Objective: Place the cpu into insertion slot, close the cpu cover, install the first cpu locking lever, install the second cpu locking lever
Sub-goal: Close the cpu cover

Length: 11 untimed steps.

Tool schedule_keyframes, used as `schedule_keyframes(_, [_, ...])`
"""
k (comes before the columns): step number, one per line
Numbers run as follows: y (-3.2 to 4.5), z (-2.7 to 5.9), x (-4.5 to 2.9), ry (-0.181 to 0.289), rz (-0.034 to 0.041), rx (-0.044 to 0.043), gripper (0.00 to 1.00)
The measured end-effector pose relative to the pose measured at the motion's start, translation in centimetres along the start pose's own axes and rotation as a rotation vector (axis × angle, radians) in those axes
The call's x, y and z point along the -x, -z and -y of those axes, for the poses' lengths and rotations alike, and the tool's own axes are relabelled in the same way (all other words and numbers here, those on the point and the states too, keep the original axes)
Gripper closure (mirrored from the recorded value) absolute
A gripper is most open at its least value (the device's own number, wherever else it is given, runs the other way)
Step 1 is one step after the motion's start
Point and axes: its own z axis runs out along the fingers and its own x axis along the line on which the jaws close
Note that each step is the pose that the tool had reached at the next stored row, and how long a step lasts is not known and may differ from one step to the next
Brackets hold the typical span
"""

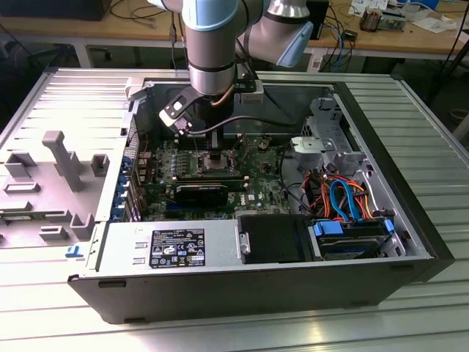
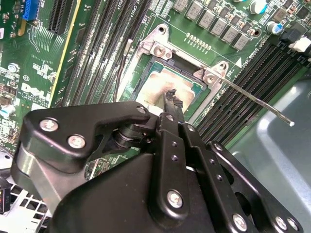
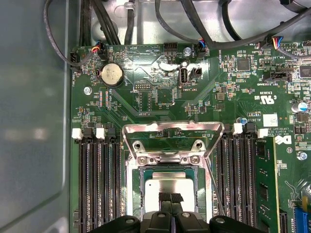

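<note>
The arm (image 1: 212, 51) reaches straight down into the open computer case (image 1: 410, 191), which lies on the ribbed metal tabletop (image 1: 440, 132). The tool (image 3: 170, 198) hangs over the green board. Its 2 fingers are together, gripping nothing, with the tips on or just above the cpu (image 3: 167, 187); I cannot tell whether they touch it. The cpu lies flat in the insertion slot (image 3: 137, 191). The cpu cover (image 3: 146, 127) is swung open, away from the slot. 1 thin locking lever (image 2: 257, 99) juts free over the memory slots (image 2: 243, 104). In both wrist views the tool's black body hides the slot's near edge.
</note>
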Motion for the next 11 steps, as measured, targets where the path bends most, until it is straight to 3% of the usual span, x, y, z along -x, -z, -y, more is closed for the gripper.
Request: schedule_keyframes(11, [0.42, -0.02, 0.00, 0.000, -0.0001, 0.0001, 0.89])
